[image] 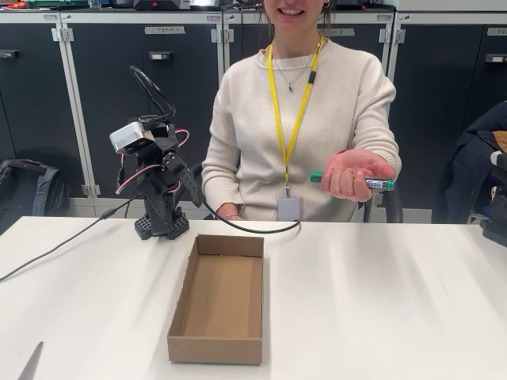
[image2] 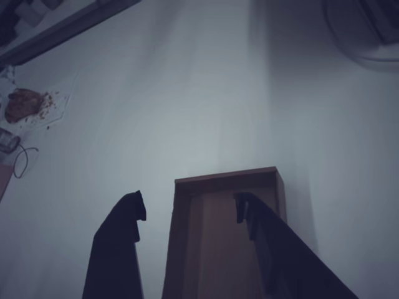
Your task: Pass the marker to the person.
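Resting in the person's [image: 317, 111] hand [image: 354, 172]: marker [image: 380, 184], gripped | gripper [image2: 190, 212] part open, empty, above the cardboard box [image2: 224, 243]

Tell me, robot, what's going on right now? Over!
Gripper open, holding nothing, above the cardboard box. Marker in the person's hand, off the table. Nothing in the way.

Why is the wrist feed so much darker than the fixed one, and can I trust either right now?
Fixed view: bright, even light and sharp; the marker in the person's hand is crisp. Wrist view: dim, bluish and soft; the open tool is near-silhouette, the cardboard box only a muted outline.
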